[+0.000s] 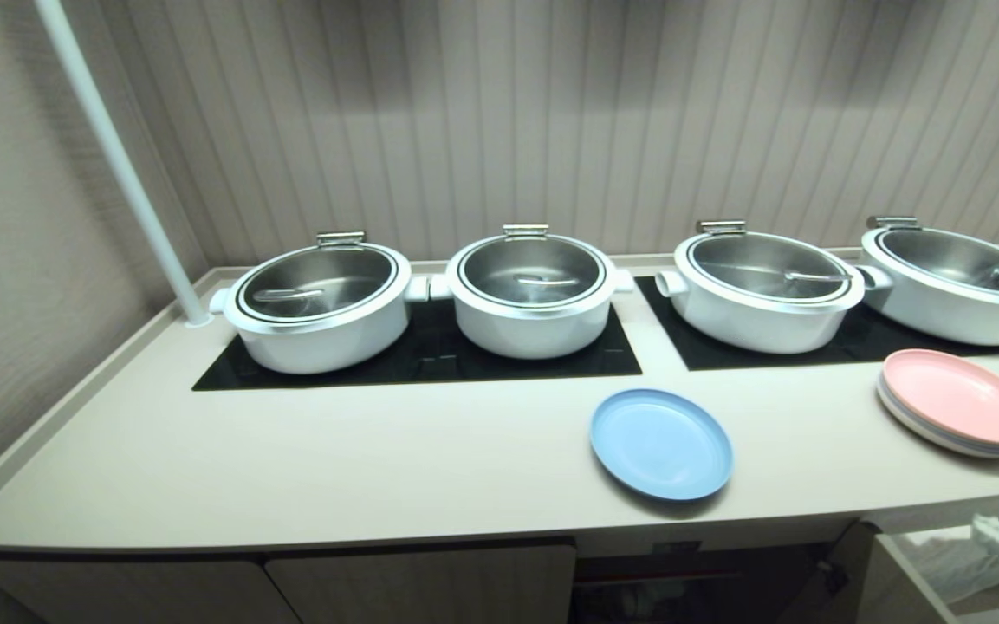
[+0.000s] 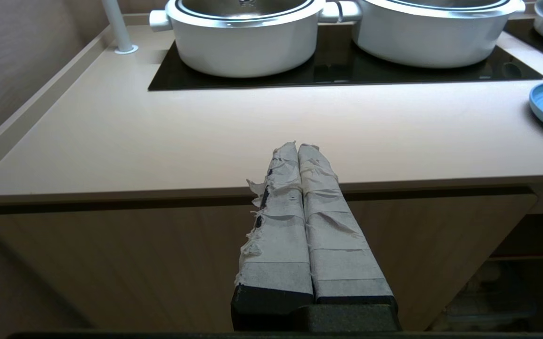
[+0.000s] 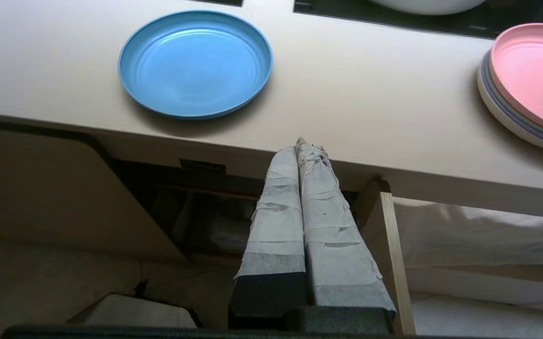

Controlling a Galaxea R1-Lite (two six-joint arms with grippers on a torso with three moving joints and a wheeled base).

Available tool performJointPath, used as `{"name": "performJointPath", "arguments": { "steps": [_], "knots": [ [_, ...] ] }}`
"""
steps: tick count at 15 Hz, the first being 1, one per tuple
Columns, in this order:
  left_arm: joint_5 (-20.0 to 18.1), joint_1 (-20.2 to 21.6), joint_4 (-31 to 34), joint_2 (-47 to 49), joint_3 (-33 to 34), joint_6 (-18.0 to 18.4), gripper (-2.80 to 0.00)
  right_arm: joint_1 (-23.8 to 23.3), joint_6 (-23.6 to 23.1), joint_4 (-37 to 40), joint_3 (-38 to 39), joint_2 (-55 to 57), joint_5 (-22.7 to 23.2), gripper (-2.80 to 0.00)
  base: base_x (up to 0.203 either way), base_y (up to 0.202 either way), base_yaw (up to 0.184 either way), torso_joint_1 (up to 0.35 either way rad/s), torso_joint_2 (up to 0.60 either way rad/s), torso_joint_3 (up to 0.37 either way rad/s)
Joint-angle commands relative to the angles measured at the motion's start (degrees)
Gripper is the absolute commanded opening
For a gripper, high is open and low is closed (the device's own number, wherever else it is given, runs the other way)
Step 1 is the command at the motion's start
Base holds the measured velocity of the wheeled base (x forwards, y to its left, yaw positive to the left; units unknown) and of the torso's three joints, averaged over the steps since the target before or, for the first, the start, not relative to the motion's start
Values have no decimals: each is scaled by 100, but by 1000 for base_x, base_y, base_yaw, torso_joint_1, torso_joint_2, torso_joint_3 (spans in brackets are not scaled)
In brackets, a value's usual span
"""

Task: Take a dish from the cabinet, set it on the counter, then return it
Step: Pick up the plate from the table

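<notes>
Right now the counter [image 1: 308, 451] carries the dish [image 1: 661, 444] near its front edge, above the cabinet [image 3: 64, 188], whose opening shows dark just beside the door. My right gripper [image 3: 305, 146] hangs below the counter's edge, fingers pressed together and empty; the dish lies above and to its left. I judge the return comes next: spread the fingers first, rise level with the rim (it's low), then pinch the near edge. Left gripper [image 2: 298, 148] sits closed, empty, parked.

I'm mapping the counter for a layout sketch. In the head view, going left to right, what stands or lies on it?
White pole → first pot → second pot → blue dish → third pot → fourth pot, with the pink-topped plate stack in front of it.
</notes>
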Motion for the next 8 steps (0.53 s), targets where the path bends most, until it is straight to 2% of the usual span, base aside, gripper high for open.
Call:
{"name": "performJointPath", "arguments": {
  "steps": [1,4,8],
  "knots": [
    [0,0,0,-2,0,0,-280,-1,-157,-88,-296,915,74,-280,0,0,0,0,0,0],
    [0,0,0,-2,0,0,-280,83,-409,-347,-747,1919,130,-280,0,0,0,0,0,0],
    [0,0,0,-2,0,0,-280,401,-455,-489,-1554,2998,139,-280,0,0,0,0,0,0]
  ]
}}
